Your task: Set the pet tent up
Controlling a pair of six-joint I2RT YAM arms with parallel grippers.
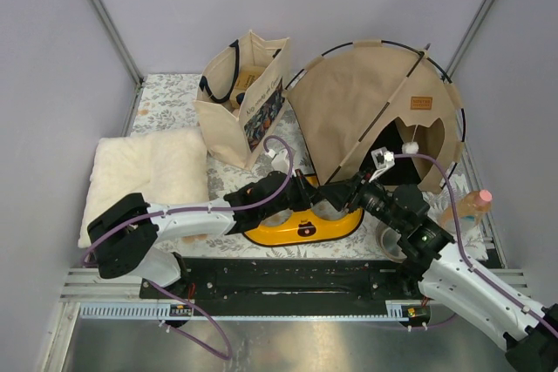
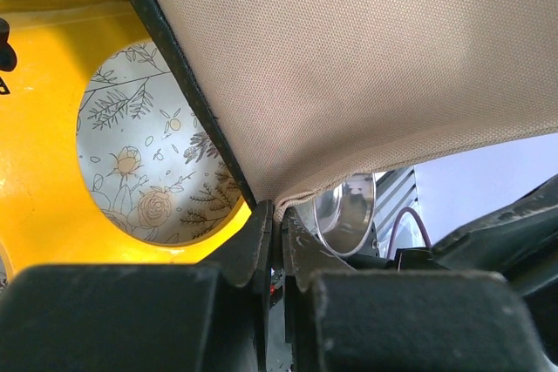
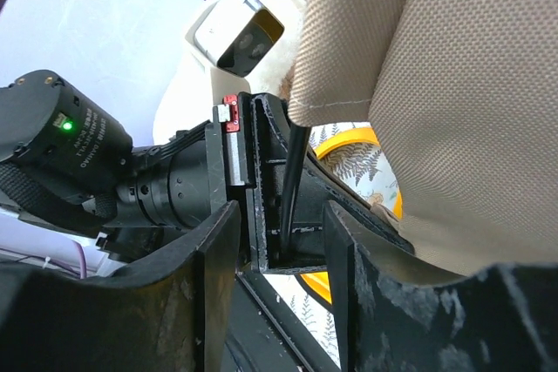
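The pet tent point(image 1: 375, 102) is a tan canvas dome with thin black poles, standing at the back right with its arched doorway facing the front. My left gripper point(image 1: 323, 195) is shut on the tent's lower hem corner; in the left wrist view the tent's folded canvas edge point(image 2: 366, 58) disappears between the closed left gripper point(image 2: 281, 215) fingers. My right gripper point(image 3: 279, 224) faces the left one, and its jaws stand apart on either side of a black pole end point(image 3: 292, 172) without touching it. The tent's canvas point(image 3: 453, 84) hangs just right of it.
A beige tote bag point(image 1: 244, 98) stands at the back centre and a cream fluffy pillow point(image 1: 148, 172) lies on the left. A yellow two-hole bowl stand point(image 1: 301, 228) lies under both grippers. A metal bowl point(image 2: 349, 211) and a pink-capped bottle point(image 1: 471, 206) sit on the right.
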